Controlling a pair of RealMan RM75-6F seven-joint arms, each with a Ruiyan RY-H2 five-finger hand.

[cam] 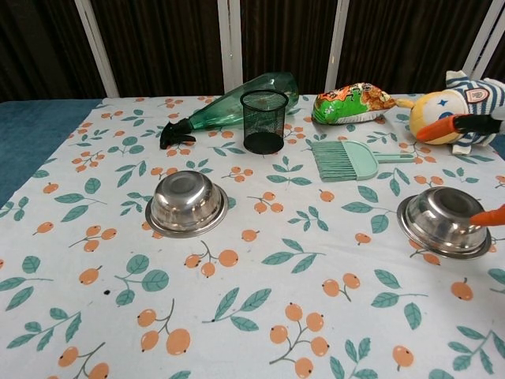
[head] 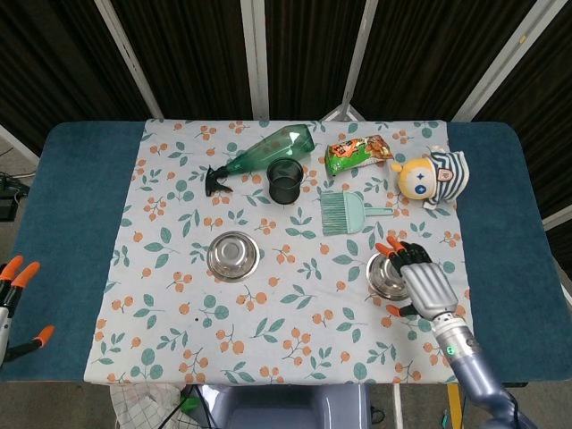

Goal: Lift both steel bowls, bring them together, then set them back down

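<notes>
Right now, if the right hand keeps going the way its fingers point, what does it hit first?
Likely the mint brush. The right hand hovers over the right steel bowl, fingers aimed up and left across the table. Its height is unclear, so it might pass over the brush.

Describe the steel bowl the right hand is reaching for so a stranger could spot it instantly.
On the floral tablecloth, look to the near right part, in front of the green brush. The steel bowl sits there, partly under the right hand; the other bowl sits alone, left of centre.
</notes>
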